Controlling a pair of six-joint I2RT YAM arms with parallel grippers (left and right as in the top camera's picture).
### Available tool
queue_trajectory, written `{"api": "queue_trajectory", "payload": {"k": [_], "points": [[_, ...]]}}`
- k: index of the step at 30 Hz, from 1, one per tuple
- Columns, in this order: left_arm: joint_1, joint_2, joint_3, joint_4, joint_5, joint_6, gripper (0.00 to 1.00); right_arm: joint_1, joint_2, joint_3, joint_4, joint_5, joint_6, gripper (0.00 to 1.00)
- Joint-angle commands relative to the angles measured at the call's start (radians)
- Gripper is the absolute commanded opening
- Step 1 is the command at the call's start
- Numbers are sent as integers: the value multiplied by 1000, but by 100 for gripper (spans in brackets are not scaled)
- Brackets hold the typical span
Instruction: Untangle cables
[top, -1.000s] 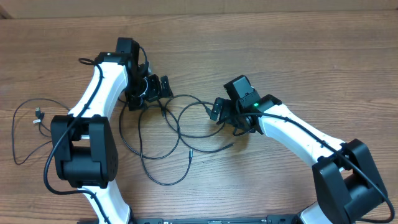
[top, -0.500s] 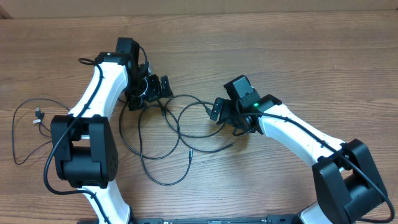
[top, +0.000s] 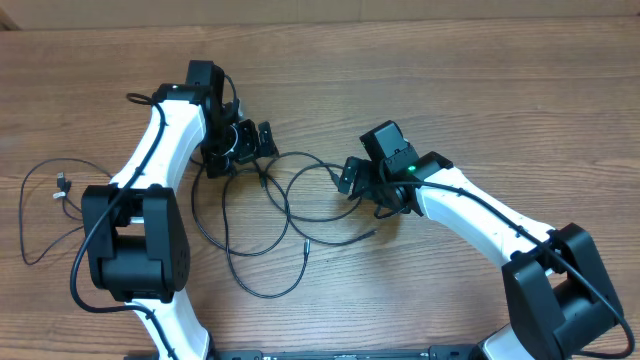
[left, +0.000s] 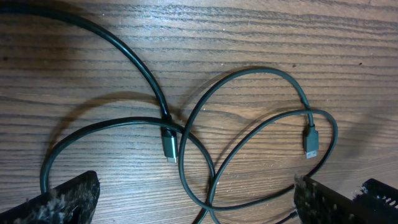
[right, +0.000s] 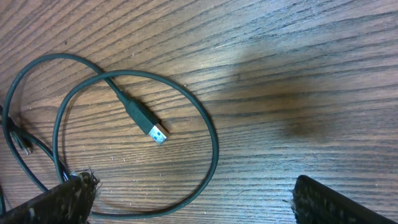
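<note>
Looking down, you have both sets of jaws spread wide, gripping nothing. The cables (top: 262, 218) lie in crossed loops on the wooden table (top: 500, 90), directly under the left gripper (left: 196, 186) and out beyond it. The right gripper (right: 191, 186) hangs at the loops' far edge from the left gripper, above one silver-tipped plug (right: 153, 128).

A brown wooden table (top: 480, 90) is spreading out beneath the left fingers (left: 68, 199) and right fingers (right: 62, 202), grain running sideways. A paler strip (top: 400, 6) is showing along its edge beyond them.
</note>
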Motion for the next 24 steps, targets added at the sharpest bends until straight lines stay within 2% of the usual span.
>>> {"api": "queue_trajectory", "payload": {"k": [1, 24], "points": [[0, -6, -6, 1, -8, -3, 100, -2, -21, 10, 3, -5, -8, 100], [0, -6, -6, 7, 3, -14, 99, -2, -21, 10, -18, -42, -8, 100]]}}
